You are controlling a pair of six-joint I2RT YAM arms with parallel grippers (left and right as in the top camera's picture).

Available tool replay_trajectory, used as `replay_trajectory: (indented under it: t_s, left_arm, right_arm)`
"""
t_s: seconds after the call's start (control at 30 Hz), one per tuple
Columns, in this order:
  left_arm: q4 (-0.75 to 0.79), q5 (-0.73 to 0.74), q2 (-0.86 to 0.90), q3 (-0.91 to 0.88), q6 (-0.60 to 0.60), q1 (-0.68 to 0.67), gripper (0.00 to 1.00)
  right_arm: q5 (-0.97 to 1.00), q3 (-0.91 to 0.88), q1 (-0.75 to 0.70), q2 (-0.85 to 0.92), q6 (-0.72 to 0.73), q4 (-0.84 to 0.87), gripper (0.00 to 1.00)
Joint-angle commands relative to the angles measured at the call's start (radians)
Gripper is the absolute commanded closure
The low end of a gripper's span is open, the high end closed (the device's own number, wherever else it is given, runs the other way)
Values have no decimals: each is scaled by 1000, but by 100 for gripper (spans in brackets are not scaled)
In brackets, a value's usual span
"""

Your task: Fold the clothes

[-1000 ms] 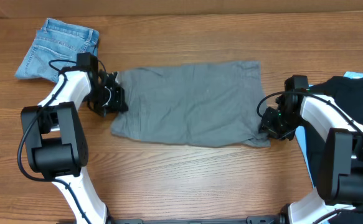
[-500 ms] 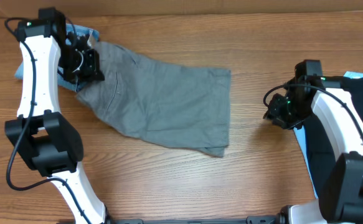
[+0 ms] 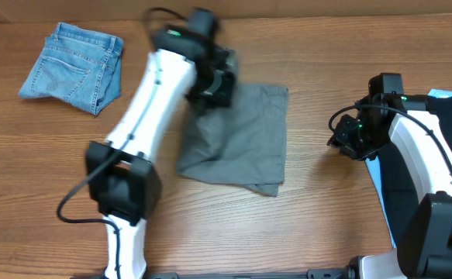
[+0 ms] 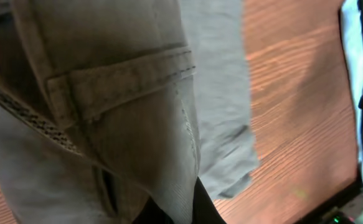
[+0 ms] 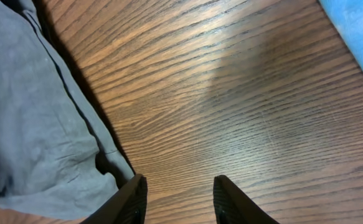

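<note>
The grey shorts (image 3: pixel 245 143) lie folded over at the table's middle. My left gripper (image 3: pixel 214 84) is shut on their waistband edge and holds it up over the rest of the cloth. The left wrist view shows a belt loop and waistband (image 4: pixel 119 81) hanging close before the camera, with cloth pinched between the fingers (image 4: pixel 178 208). My right gripper (image 3: pixel 342 139) is open and empty, apart from the shorts to their left. In the right wrist view its fingers (image 5: pixel 178 199) hover over bare wood beside the shorts' hem (image 5: pixel 38 124).
Folded blue denim shorts (image 3: pixel 74 66) lie at the back left. A black garment (image 3: pixel 443 124) on a pale blue sheet (image 3: pixel 443 94) sits at the right edge, behind my right arm. The table's far edge (image 3: pixel 326 14) runs along the top.
My left gripper swung from the far left to the right, carrying the shorts' waistband over the legs, so the shorts are now doubled. The right gripper let go earlier and has risen a little.
</note>
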Motion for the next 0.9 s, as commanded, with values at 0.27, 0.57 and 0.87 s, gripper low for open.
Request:
replay_trajectory:
  t_s: [0.27, 0.57, 0.87]
  left_arm:
    - [164, -148, 125, -12, -254, -262, 64]
    - [156, 40, 167, -8, -262, -271, 75]
    - [32, -54, 73, 9, -158, -80, 63]
  right_arm:
    - [-1, 13, 2, -14, 7, 8, 57]
    - [-2, 13, 2, -14, 7, 18, 55]
    - [-203, -11, 84, -9, -124, 137, 51]
